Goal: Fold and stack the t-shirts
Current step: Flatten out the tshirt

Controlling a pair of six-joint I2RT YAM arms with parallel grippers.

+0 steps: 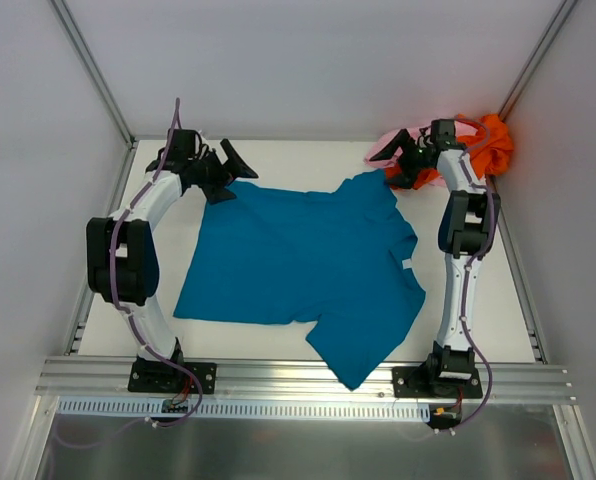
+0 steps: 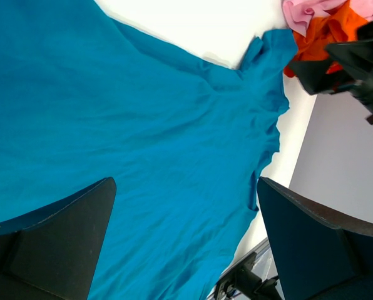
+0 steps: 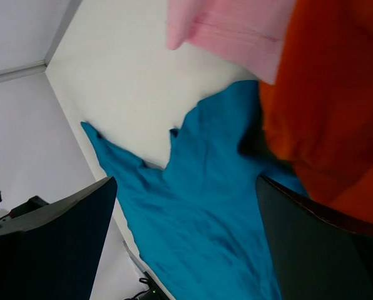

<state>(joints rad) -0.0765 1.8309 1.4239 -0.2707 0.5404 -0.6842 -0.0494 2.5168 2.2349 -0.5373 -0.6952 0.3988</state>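
White walls close in a white bench (image 1: 308, 160) on three sides, with the two arms bolted along its near edge. The left pincer (image 1: 226, 175) is spread wide and grips nothing. It hangs over the far-left corner of the teal-blue t-shirt (image 1: 298, 260). The right pincer (image 1: 406, 160) is likewise spread and empty, poised above that shirt's far sleeve, just beside the heap in the far-right corner. With one pincer at each far corner of the cloth, the arms look set to take the far edge and bring it toward the near edge, so the first fold seems not yet begun. The teal-blue shirt lies opened out, roughly flat, across the middle of the bench, with its other sleeve reaching the near edge. It was probably laid out this way so it can be folded first. The orange t-shirt (image 1: 493, 145) and the pink t-shirt (image 1: 386, 146) are crumpled together in the far-right corner, likely parked there to leave working space. That makes three shirts, one of each colour, and two pincers.
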